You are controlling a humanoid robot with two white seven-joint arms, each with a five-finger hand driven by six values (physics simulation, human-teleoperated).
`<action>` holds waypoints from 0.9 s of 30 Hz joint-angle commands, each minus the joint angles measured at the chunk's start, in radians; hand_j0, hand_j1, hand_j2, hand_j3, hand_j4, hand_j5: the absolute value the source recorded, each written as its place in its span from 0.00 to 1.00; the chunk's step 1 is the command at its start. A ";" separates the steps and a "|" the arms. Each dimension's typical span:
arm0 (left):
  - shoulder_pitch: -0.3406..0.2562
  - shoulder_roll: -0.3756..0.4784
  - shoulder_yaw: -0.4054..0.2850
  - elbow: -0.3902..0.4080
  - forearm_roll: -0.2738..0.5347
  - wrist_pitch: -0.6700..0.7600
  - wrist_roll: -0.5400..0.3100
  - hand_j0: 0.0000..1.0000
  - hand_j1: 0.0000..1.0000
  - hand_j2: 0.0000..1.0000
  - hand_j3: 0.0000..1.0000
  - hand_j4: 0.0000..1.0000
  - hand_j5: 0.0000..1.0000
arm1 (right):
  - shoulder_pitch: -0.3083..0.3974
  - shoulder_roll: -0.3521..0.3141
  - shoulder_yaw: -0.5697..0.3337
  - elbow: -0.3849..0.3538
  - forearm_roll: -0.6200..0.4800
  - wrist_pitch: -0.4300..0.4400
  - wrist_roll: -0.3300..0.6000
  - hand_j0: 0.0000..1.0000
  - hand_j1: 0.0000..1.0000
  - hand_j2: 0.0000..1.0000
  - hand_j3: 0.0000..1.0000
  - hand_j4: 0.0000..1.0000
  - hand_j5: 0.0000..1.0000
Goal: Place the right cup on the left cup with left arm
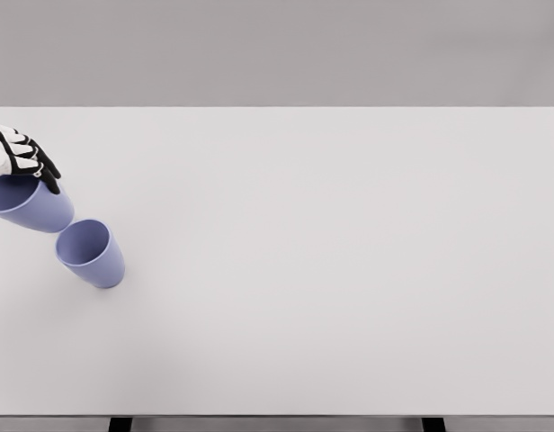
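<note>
The right cup (90, 254) stands upright on the white table (331, 270), just below and to the right of the fingers (45, 171), apart from them and untouched. Its mouth faces up and nothing shows inside it; it is free to receive the left cup.

The left cup (30, 207) is held directly under the fingers, at the table's left edge, partly cut off by the frame. Its rim is mostly hidden by the hand, so its inside cannot be read. The two cups are close together, nearly touching.

The left hand (21, 155) enters from the left edge, with black-tipped fingers curved downward and lying close together over the left cup's rim. They grip the cup by its rim. Judged by the task, the hand holds the cup to be moved rather than the base cup, and the two are not yet stacked.
</note>
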State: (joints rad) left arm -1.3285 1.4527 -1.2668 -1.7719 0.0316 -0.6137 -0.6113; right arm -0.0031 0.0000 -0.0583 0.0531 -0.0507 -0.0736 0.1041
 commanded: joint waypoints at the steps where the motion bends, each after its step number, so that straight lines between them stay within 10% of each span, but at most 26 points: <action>1: 0.000 0.002 0.001 0.000 0.007 0.003 0.000 0.64 0.64 0.64 0.64 0.64 0.64 | 0.000 0.000 0.000 0.001 0.000 0.000 0.000 1.00 1.00 1.00 1.00 1.00 1.00; 27: 0.043 -0.017 -0.008 0.000 0.087 0.003 0.000 0.63 0.63 0.63 0.63 0.63 0.63 | 0.002 0.000 0.000 0.001 0.000 0.000 0.000 1.00 1.00 1.00 1.00 1.00 1.00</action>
State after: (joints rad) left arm -1.2813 1.4392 -1.2766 -1.7720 0.1119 -0.6133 -0.6110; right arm -0.0031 0.0000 -0.0583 0.0530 -0.0510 -0.0736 0.1041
